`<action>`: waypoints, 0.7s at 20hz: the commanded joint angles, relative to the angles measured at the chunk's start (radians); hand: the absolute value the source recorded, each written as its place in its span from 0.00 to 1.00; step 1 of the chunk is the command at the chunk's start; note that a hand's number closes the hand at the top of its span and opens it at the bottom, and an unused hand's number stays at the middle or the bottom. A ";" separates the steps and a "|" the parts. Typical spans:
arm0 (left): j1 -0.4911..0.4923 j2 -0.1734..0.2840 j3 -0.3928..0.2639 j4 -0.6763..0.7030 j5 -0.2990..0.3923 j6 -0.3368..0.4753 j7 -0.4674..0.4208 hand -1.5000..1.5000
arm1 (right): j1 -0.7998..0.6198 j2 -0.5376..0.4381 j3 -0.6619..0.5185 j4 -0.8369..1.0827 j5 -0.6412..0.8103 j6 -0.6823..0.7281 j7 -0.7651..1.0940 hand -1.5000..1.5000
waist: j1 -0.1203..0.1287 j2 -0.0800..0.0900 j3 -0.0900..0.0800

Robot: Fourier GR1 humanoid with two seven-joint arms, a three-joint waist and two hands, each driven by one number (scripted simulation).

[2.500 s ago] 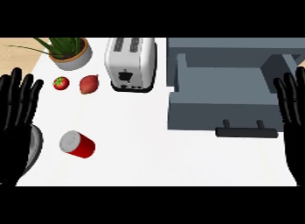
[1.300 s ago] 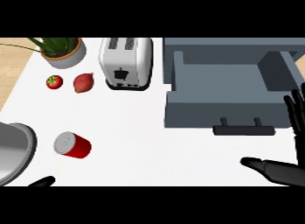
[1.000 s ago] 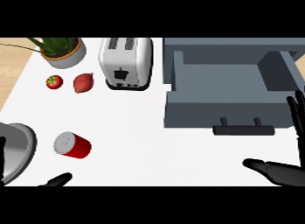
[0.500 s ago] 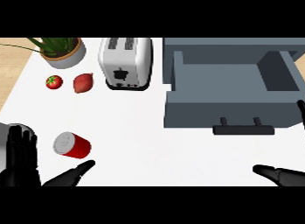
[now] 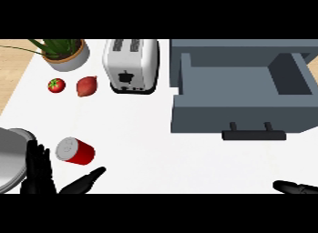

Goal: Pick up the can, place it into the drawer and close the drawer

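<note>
Left robot hand (image 5: pixel 40 175), at the surface's front-left corner, spread beside red can (image 5: pixel 75 150); not yet gripped. Drawer (image 5: pixel 245 95) open. Right robot hand (image 5: pixel 302 187) spread.

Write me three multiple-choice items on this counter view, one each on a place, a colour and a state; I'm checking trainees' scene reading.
1. Where does the can lie?
A. in the drawer
B. on the counter by the left hand
C. on the toaster

2. What colour is the can's side?
A. red
B. blue
C. green

3. How is the drawer?
A. shut
B. pulled open with nothing in it
C. open with the can inside

Answers:
1 B, the can lies on the white counter just above the left hand.
2 A, its side is red, its end grey.
3 B, its grey floor shows bare behind the handle.
</note>
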State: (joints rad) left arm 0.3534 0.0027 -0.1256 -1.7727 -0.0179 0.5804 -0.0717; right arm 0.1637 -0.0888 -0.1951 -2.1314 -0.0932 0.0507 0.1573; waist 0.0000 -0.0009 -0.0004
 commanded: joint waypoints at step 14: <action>-0.135 -0.002 0.179 0.478 0.233 -0.122 -0.347 0.00 | 0.040 0.020 -0.030 -0.154 -0.013 0.017 0.100 0.00 | -0.003 0.000 0.000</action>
State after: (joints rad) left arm 0.2430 0.0057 0.0220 -1.3923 0.1724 0.4923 -0.3435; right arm 0.1533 -0.0952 -0.2401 -2.2215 -0.1190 0.0585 0.2540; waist -0.0011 -0.0004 -0.0003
